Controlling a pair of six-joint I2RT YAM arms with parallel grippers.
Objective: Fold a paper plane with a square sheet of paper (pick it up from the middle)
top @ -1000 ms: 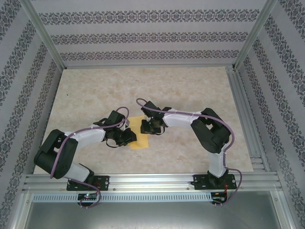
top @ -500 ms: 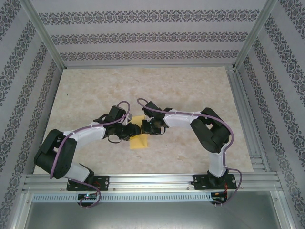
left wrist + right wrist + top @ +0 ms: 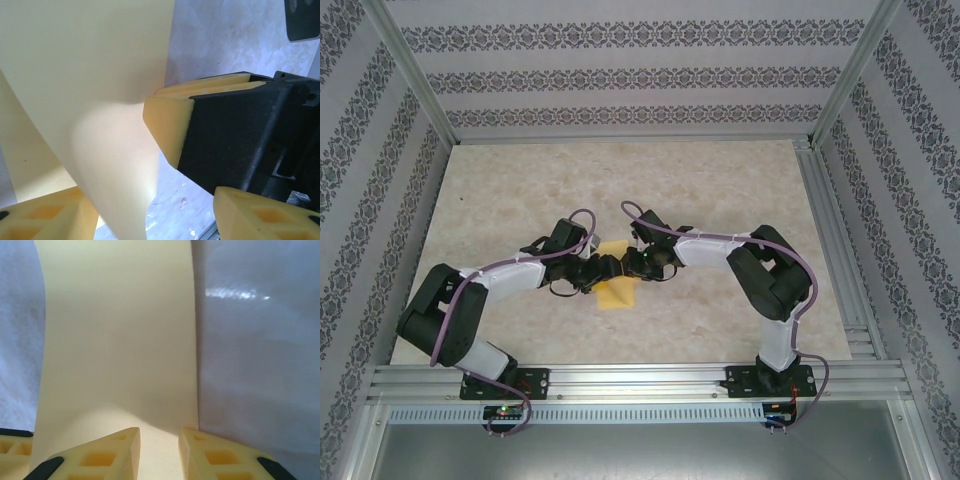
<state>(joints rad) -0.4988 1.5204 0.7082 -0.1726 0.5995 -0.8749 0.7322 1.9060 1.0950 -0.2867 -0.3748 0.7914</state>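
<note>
This looks like a robot test cell in a lab. Aluminium posts (image 3: 412, 75) frame a booth with patterned paper walls (image 3: 620, 75). Two arms (image 3: 765, 290) are bolted to a metal rail (image 3: 640, 378) at the near edge of a marble-look table (image 3: 720, 180).

Left end effector (image 3: 603, 268) has swung in to meet the right end effector (image 3: 628, 265), its jaws spreading wider. The thin yellow-orange square sheet of paper (image 3: 616, 293), earlier exposed between them, is now covered by both only across its middle.
</note>
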